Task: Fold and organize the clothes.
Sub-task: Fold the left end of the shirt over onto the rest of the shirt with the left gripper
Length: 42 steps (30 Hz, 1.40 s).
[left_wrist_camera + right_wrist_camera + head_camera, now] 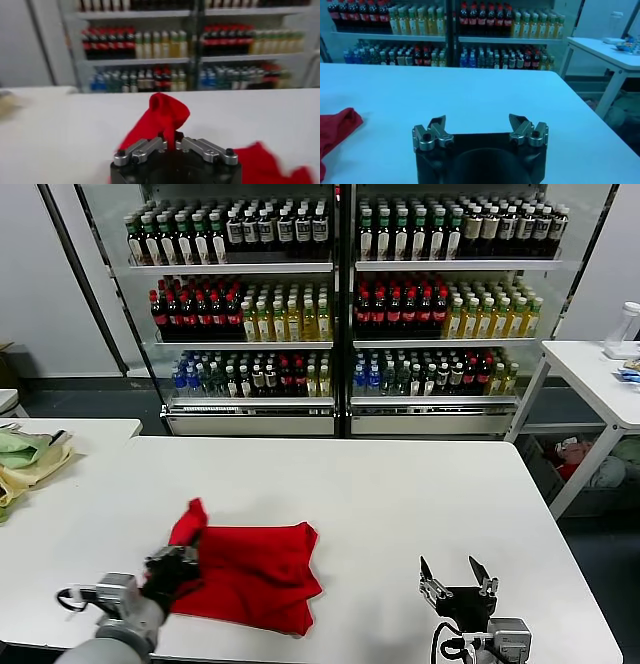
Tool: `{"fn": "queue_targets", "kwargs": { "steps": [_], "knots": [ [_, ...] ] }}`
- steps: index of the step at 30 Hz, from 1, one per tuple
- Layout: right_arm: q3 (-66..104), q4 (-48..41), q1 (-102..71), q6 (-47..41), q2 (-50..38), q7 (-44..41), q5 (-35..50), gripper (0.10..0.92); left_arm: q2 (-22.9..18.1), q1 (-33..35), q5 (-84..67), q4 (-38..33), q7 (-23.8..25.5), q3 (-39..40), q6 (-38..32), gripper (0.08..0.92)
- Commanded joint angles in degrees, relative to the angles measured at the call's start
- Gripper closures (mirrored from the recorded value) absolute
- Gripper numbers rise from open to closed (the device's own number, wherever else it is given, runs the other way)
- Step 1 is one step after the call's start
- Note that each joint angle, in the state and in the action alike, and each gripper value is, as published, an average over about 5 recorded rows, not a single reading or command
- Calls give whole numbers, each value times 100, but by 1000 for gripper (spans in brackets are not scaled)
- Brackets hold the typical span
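Note:
The red shirt (pixel 255 574) lies folded on the white table (pixel 400 494) near its front left; no print shows. My left gripper (pixel 178 562) is shut on the shirt's left edge, and a bunched fold of red fabric (pixel 165 117) rises up out of its jaws (pixel 170 145). My right gripper (pixel 458 576) is open and empty over the bare table at the front right (pixel 479 125), well apart from the shirt, whose corner shows in the right wrist view (pixel 335 127).
Pale green and yellow cloths (pixel 25 459) lie on a second table at the far left. Glass-door coolers full of bottles (pixel 340 304) stand behind the table. Another white table (pixel 600 379) stands at the right.

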Motion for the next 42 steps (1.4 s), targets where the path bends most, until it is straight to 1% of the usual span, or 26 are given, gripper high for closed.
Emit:
{"fn": "queue_targets", "kwargs": {
  "steps": [1, 9, 21, 23, 28, 31, 34, 37, 40, 42],
  "knots": [
    [6, -11, 1, -4, 6, 5, -19, 203, -647, -523, 136, 228, 134, 1501, 25, 881],
    [-10, -24, 10, -4, 5, 6, -20, 203, -701, -629, 269, 334, 99, 1599, 33, 881],
    [-17, -8, -10, -9, 14, 7, -34, 203, -690, -737, 109, 214, 122, 1603, 40, 881],
    [-20, 2, -11, -14, 19, 7, -35, 203, -693, -806, 158, 318, 133, 1607, 37, 881],
    [-31, 12, -14, -19, 37, 6, -41, 203, -772, -981, 816, 861, 218, 1721, 28, 881],
    [-30, 23, -20, -24, 38, 7, -41, 203, -841, -1006, 1118, 1003, 275, 1836, 23, 878],
    [-32, 24, -21, -28, 40, 6, -41, 203, -892, -953, 1228, 844, 402, 1926, -10, 832],
    [-32, 17, -19, -29, 35, 4, -39, 203, -832, -787, 1165, 242, 702, 1761, -282, 747],
    [-27, 5, -7, -30, 12, 1, -30, 203, -577, -620, 1091, -335, 787, 1234, -528, 661],
    [-26, -6, 12, -30, 0, -1, -19, 203, -324, -481, 1134, -425, 682, 704, -590, 600]
  ]
}}
